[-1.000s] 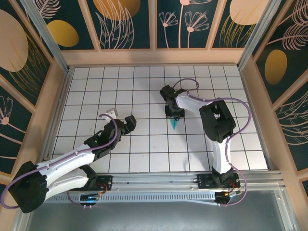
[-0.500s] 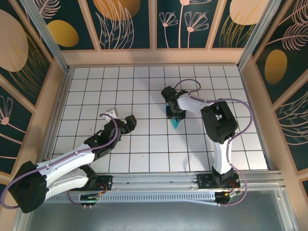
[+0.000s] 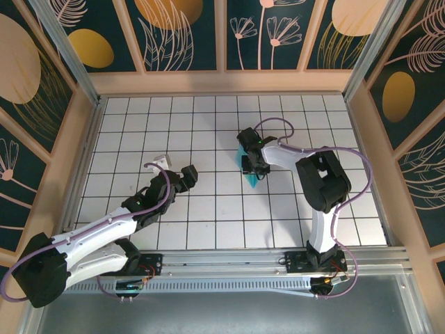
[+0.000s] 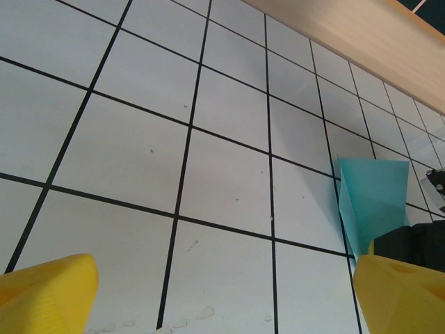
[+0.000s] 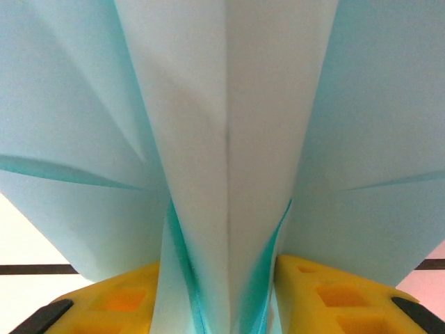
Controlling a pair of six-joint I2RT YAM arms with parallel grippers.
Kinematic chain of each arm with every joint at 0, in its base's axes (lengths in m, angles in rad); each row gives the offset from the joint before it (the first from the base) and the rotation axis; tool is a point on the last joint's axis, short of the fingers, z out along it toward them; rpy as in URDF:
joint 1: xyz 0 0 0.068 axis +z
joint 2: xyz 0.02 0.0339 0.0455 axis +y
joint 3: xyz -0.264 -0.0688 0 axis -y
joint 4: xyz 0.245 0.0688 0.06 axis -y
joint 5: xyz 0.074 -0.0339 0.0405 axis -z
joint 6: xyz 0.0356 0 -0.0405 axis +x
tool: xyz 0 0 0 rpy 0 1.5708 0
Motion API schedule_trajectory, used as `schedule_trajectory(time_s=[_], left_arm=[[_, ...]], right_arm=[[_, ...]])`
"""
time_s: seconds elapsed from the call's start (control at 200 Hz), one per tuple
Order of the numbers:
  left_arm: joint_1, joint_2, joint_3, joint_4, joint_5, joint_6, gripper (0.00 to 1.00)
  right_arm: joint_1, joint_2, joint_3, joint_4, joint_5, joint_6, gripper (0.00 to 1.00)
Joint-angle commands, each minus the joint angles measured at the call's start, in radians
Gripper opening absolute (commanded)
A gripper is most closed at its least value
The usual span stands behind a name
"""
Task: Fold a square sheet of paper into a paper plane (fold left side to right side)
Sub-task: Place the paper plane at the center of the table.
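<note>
- The left arm (image 3: 90, 240) lies across the lower left of the overhead view. At its end the left gripper (image 3: 174, 168) stands wide open over bare tiles left of centre, holding nothing.
- In the left wrist view its yellow fingertips (image 4: 45, 296) sit far apart in the two bottom corners, with white tiles between them. This low angle catches the paper plane (image 4: 372, 198) at the right edge, a turquoise wedge narrowing downward.
- From overhead the plane sits just right of centre, its point toward the bottom of the frame. The right gripper (image 3: 253, 169) above it covers most of it.
- The right wrist view gives the close detail. The plane's creased centre fold runs down between the yellow fingers (image 5: 334, 296), and its wings spread to both upper corners. The jaws stand part-way apart on either side of the fold, and I cannot tell whether they press it.
- The right arm (image 3: 320, 188) bends back to its base at the lower right.
- The table (image 3: 139, 118) is white with a black grid, and the left wrist view picks up small scuffs on it.
- A pale wooden rim (image 3: 222, 82) surrounds the table. Behind it stand dark teal wall panels (image 3: 195, 35) with gold discs and line-drawn plants.
</note>
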Motion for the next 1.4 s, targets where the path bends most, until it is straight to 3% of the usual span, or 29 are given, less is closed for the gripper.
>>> schedule_trajectory(time_s=[0.0, 0.721, 0.871, 1.116, 1.266, 1.391], left_arm=[[0.007, 0.005, 0.032, -0.021, -0.011, 0.014, 0.94], [0.008, 0.03, 0.083, -0.029, -0.026, 0.058, 0.97], [0.062, 0.039, 0.117, -0.038, 0.02, 0.107, 0.99], [0.279, -0.042, 0.134, -0.068, 0.087, 0.172, 0.99], [0.384, -0.099, 0.141, -0.091, 0.063, 0.22, 0.99], [0.407, -0.136, 0.154, -0.104, -0.018, 0.266, 0.99]], right_arm=[[-0.002, -0.029, -0.024, -0.003, -0.025, -0.011, 0.39], [0.018, -0.185, 0.018, -0.125, 0.037, 0.005, 0.41], [0.018, -0.316, 0.008, -0.14, 0.074, -0.003, 0.53], [-0.028, -0.604, -0.105, -0.057, 0.152, -0.035, 0.79], [-0.17, -0.779, -0.225, 0.045, 0.127, -0.083, 0.9], [-0.258, -0.887, -0.303, 0.12, 0.115, -0.129, 0.95]])
